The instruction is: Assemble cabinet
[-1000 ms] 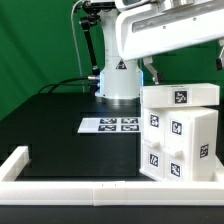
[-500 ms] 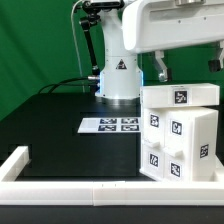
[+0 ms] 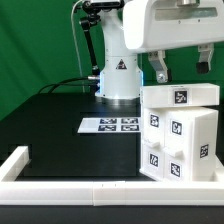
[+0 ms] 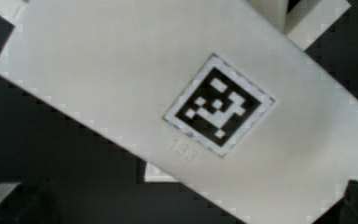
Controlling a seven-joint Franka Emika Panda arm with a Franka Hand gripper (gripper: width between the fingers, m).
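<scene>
The gripper (image 3: 180,68) hovers wide open and empty above the cabinet (image 3: 180,130) at the table's front edge — next, likely lowering to grasp its tagged top.

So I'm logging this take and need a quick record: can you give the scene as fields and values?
cabinet: white tagged box, assembled pieces stacked, at the exterior view's right
gripper: open, empty, above the cabinet, not touching
wrist view: cabinet top with one tag
marker board: flat on the black table
rail: long white rail along the near edge
</scene>
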